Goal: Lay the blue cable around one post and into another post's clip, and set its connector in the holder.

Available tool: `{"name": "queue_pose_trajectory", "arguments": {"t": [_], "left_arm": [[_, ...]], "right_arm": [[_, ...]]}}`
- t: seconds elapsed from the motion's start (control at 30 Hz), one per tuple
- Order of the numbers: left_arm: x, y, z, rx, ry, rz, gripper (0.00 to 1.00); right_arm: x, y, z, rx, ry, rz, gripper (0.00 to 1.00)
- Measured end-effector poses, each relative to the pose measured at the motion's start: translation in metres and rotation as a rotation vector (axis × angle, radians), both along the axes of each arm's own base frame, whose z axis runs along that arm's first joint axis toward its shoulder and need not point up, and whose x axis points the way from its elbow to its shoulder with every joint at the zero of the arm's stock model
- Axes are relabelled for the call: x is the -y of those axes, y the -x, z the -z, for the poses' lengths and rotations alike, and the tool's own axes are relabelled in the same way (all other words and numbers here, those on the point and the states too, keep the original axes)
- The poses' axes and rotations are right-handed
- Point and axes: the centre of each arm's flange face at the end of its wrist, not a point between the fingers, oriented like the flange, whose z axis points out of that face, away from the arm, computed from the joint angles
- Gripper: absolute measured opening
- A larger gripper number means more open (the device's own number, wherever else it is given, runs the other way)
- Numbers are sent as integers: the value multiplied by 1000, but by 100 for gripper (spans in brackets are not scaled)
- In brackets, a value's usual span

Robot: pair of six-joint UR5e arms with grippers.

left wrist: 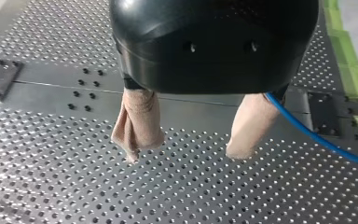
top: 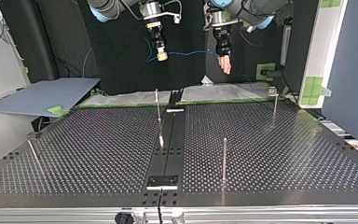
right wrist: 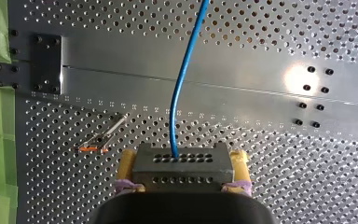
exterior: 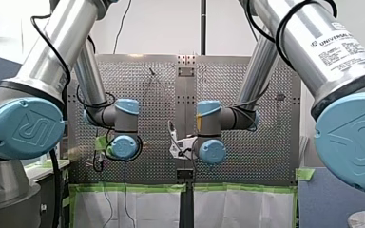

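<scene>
Your right tool (right wrist: 184, 159) is clamped on the connector (right wrist: 182, 171) and your left tool (left wrist: 182, 154) hangs spread with the blue cable (left wrist: 317, 137) passing just beside one pad (left wrist: 254, 121), likely so it is slung high above the surface (top: 284, 140), clear of the posts (top: 224, 158).

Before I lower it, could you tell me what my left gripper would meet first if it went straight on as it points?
Probably the bare perforated table: nothing shows between or ahead of the left gripper; the blue cable passes beside it.
</scene>
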Motion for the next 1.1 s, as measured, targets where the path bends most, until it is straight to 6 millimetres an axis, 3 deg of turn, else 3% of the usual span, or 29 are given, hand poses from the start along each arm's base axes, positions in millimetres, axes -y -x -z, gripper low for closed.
{"name": "queue_pose_trajectory", "arguments": {"t": [0.47, 0.8, 1.1], "left_arm": [[-3, 2, 3, -18, -4, -1, 100], [-18, 12, -7, -28, 28, 31, 100], [-9, -9, -41, 27, 106, 36, 100]], "right_arm": [[3, 1, -3, 6, -1, 10, 1], [40, 15, -40, 81, -17, 107, 1], [56, 5, -94, 177, -12, 101, 1]]}}
